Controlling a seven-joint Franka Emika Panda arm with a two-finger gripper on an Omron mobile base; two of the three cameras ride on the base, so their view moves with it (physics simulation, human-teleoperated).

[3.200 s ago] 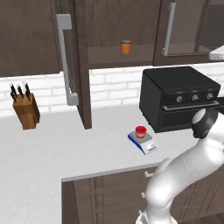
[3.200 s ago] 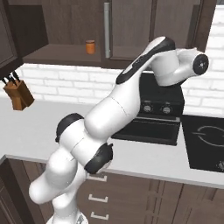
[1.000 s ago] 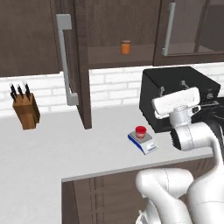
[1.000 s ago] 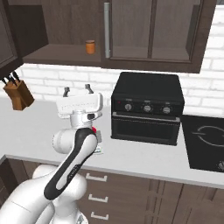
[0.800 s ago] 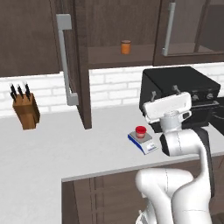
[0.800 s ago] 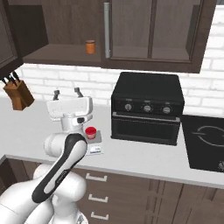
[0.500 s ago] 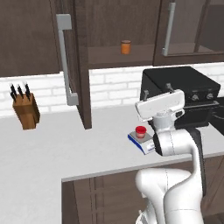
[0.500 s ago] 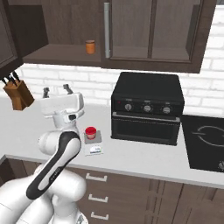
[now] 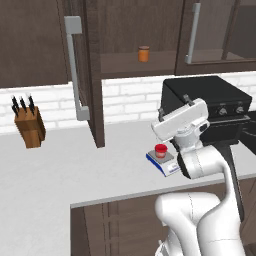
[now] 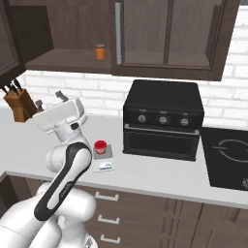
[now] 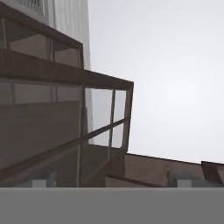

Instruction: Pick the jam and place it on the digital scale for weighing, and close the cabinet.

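**Jam on scale, cabinet door open, jaws apart**

Jam (image 9: 160, 150) sits upright on the digital scale (image 9: 164, 162), mid-platform, scale near front edge of counter (image 9: 60, 170), just left of black oven (image 9: 210, 102). In right base view jam (image 10: 100, 147) on scale (image 10: 103, 154), display strip toward counter front.

Gripper (image 9: 173, 107) is above and just right of jam, fingers pointing up and back twd cabinet (image 9: 125, 35), spread wide, nothing btwn them. Same in right base view (image 10: 49, 100): tips apart, empty, left of jam.

Cabinet door (image 9: 85, 75) stands open, edge-on, sticking out over counter; grey bar handle (image 9: 75, 70) faces left. Orange jar (image 9: 144, 53) on open shelf. Wide bare counter btwn door edge and knife block (image 9: 29, 125). Hand view: glass-panelled door frame (image 11: 105, 122) w/ pale open space to its right.
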